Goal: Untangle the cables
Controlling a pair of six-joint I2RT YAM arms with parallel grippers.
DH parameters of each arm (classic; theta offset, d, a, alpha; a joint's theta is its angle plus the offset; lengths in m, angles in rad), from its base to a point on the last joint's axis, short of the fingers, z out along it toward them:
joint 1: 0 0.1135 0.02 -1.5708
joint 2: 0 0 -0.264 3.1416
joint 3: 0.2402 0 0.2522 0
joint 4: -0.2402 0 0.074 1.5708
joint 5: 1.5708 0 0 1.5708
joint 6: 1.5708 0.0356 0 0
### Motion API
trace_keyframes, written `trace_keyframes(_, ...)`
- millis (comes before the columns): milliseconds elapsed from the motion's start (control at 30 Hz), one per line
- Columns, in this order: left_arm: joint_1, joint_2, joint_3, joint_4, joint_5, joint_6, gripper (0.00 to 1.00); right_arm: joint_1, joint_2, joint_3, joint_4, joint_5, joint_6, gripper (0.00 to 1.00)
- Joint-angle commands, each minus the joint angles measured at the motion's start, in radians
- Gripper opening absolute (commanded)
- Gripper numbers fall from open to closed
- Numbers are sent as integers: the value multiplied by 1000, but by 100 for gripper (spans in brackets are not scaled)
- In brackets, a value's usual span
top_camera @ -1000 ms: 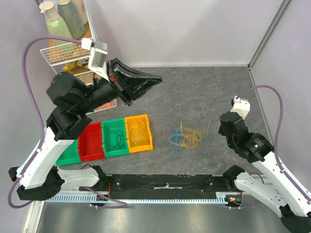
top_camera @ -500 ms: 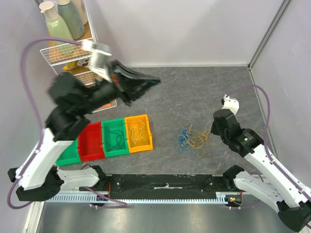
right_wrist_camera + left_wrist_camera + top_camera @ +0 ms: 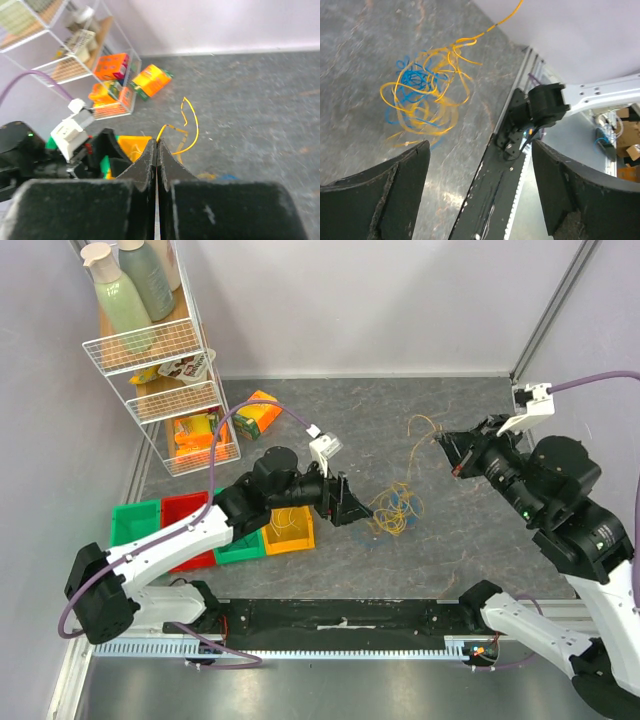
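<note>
Two arms work on one small bunch of thin yellow and blue wire loops, lying on the grey table. From above, the left gripper sits just beside it, and the right gripper holds one thin yellow wire up, off to the side.

Left wrist: its fingers are spread wide, with the bunch just past them.

Right wrist: the fingers are pressed together, pinching that yellow wire.

Best, I think, to pin the bunch down and pull slowly, so only one wire slides out.

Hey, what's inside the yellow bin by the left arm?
White cable loops lie in the yellow bin; the left arm covers its far end, so anything there is hidden.
</note>
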Motion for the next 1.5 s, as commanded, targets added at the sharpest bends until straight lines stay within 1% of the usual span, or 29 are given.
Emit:
trace_keyframes(0,-9,-3,5,289,90,-59,89,-3,57,97,50,-156,6,0)
trace_keyframes(33,-8,3,11,300,96,-60,90,-3,67,118,61,-195,16,0)
trace_keyframes(167,-11,72,60,280,57,-54,93,-3,102,163,108,-274,49,0)
trace_keyframes(300,-23,181,100,368,96,-85,93,-3,125,175,150,-334,88,0)
trace_keyframes(367,-35,253,137,379,95,-85,92,-3,139,188,164,-357,103,0)
trace_keyframes(533,-37,469,192,393,41,-109,75,-3,182,304,178,-398,131,0)
trace_keyframes(600,-38,523,172,404,20,-129,65,-3,202,393,167,-389,123,0)
trace_keyframes(667,-37,545,107,442,-15,-154,61,-3,226,494,145,-371,99,0)
trace_keyframes(833,-35,525,-47,542,-29,-181,60,-3,274,706,107,-308,42,0)
trace_keyframes(1033,-35,466,-136,527,-60,-131,62,-3,320,875,116,-214,-16,0)
trace_keyframes(1167,-31,456,-150,508,-65,-119,62,-3,347,961,150,-191,-47,0)
trace_keyframes(1233,-29,439,-150,508,-51,-112,63,-3,343,949,173,-194,-56,0)
trace_keyframes(1300,-29,401,-147,510,-14,-109,67,-3,321,888,181,-194,-67,0)
trace_keyframes(1400,-29,286,-139,496,35,-77,76,-3,262,713,181,-176,-78,0)
trace_keyframes(1467,-28,183,-127,458,59,-37,79,-3,222,590,178,-171,-93,0)
